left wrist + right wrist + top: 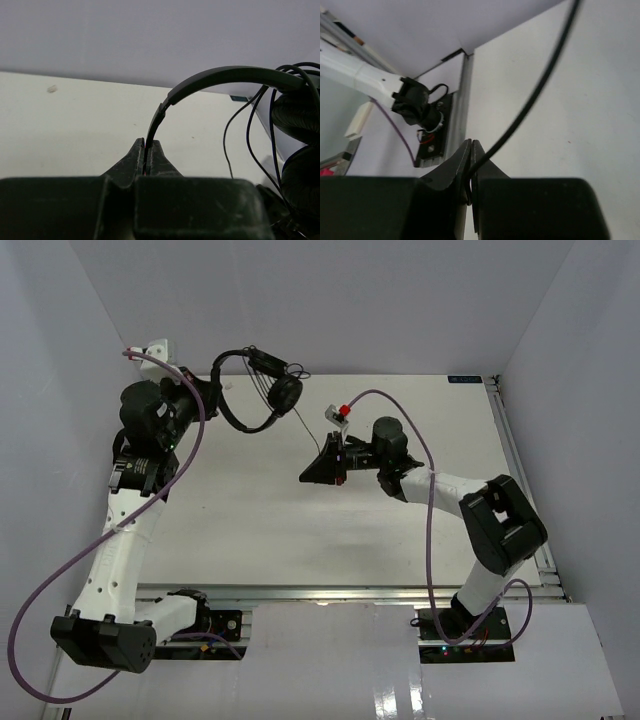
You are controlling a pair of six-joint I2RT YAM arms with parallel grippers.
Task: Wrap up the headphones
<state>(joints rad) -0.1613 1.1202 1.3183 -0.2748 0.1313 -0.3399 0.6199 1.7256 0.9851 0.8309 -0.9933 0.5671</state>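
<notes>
The black headphones (262, 390) hang in the air at the back left, ear cups together at the right. My left gripper (212, 388) is shut on the thin headband (210, 80); the wrist view shows the band rising from between the fingers, with the ear cups (300, 120) and loops of cord at the right. My right gripper (308, 476) is above the table's middle, shut on the thin black cord (535, 100), which runs up and away from the fingers. The cord between the cups and my right gripper barely shows in the top view.
The white table (330, 540) has a metal rail (515, 460) along its right edge. White walls close in the back and sides. Purple arm cables (190, 455) loop beside both arms. The left arm's base (420, 112) shows in the right wrist view.
</notes>
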